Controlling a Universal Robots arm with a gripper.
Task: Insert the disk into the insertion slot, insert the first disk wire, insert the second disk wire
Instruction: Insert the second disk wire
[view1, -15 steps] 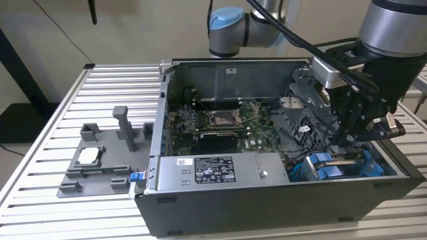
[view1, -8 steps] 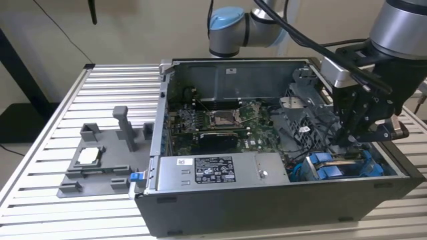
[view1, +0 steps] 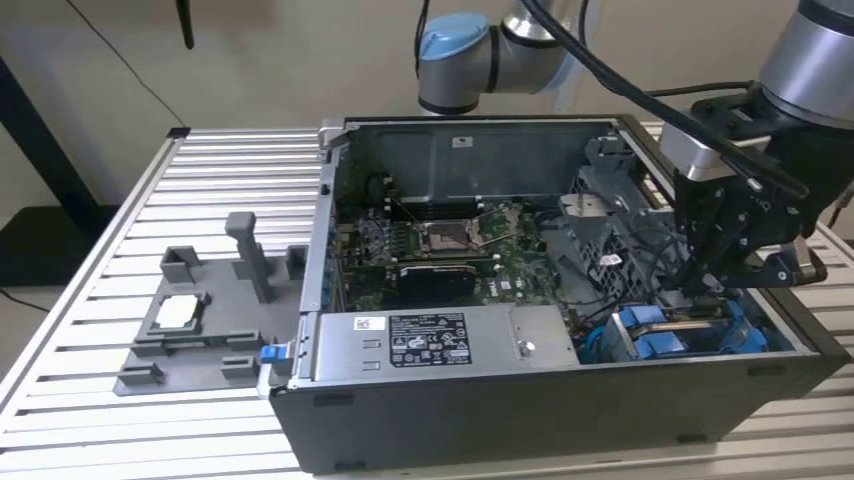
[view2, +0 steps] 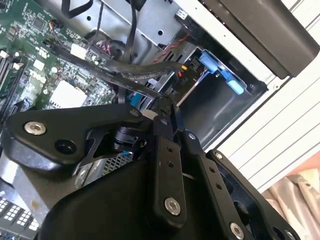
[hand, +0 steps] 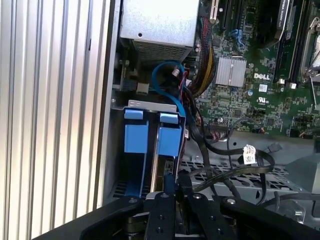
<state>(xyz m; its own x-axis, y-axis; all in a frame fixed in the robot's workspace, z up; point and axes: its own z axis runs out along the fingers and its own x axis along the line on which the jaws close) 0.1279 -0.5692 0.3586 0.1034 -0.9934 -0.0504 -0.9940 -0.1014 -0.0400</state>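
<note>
A: In the exterior view, the end effector (view1: 705, 290) hangs inside the open computer case (view1: 561, 400), just above the disk (view1: 687, 335), which sits in its bay at the case's front corner on the exterior view's right. The case stands on the slatted worktop (view1: 94, 300).

B: Risk?

A: Loose black cables (view2: 125, 70) crowd the second wrist view; I judge a finger could snag one and drag a connector askew.

B: And the first wrist view?

A: The disk's blue carrier (hand: 150, 137) stands upright in the slot. The fingers (hand: 167, 182) are nearly together, seemingly pinching something thin and dark, perhaps a wire connector; I cannot tell.
</note>
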